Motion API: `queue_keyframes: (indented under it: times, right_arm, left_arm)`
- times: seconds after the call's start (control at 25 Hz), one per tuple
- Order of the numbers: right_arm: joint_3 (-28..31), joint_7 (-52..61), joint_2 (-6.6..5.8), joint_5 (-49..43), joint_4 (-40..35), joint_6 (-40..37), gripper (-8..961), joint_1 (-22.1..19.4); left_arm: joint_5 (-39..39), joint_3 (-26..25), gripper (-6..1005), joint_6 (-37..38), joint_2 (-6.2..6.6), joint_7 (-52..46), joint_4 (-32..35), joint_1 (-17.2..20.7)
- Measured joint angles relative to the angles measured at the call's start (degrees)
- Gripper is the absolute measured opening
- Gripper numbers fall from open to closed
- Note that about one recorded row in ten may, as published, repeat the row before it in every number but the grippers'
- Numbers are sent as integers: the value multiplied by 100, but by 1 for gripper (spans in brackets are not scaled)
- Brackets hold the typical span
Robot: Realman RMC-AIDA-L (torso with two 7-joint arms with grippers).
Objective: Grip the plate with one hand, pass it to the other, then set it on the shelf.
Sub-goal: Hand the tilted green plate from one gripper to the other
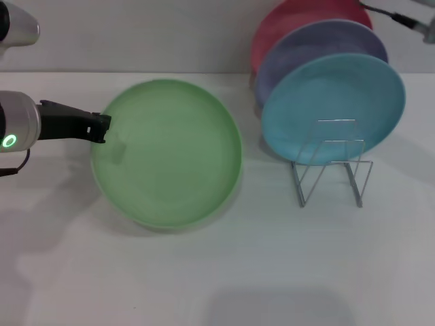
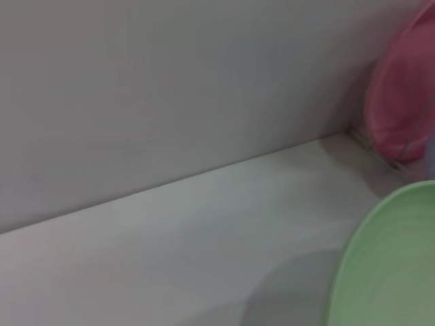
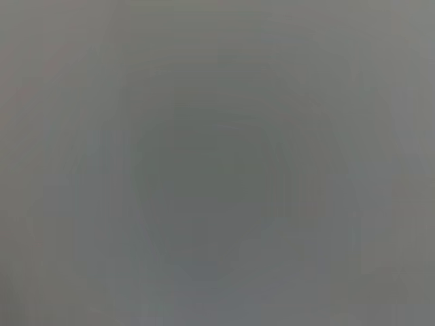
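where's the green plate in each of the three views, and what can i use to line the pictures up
Head view: the green plate fills the centre-left, left gripper at its left rim, the rack with the blue plate to its right.
Left wrist view: only an arc of the green plate shows, in the lower right corner.
Right wrist view: not in it; only a plain grey field shows.
Shared landmark: the pink plate, rearmost in the rack in the head view, at the right edge of the left wrist view.

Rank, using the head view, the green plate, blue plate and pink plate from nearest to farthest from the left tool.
From the left tool:
1. Green plate, at its tip.
2. Blue plate, front of the rack, right side.
3. Pink plate, rearmost, right of centre.
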Motion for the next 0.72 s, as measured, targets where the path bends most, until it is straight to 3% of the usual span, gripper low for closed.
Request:
queue_keyframes:
  times: [0.08, 0.24, 0.44, 0.72]
  right_arm:
    - [5, 1133, 7, -1221, 493, 349, 820, 228]
    - [139, 2426, -6, -2559, 1144, 1054, 819, 543]
    - [720, 2950, -34, -2647, 1704, 1862, 820, 685]
    - [1029, 3142, -38, -2732, 1834, 2299, 820, 711]
  left_arm:
    - [-7, 22, 37, 23, 0, 0, 2, -15]
    - [-46, 91, 37, 161, -4, 0, -57, 0]
    - [-132, 227, 37, 424, -1, 1, -96, 40]
    - [-138, 401, 38, 567, -2, 32, -105, 46]
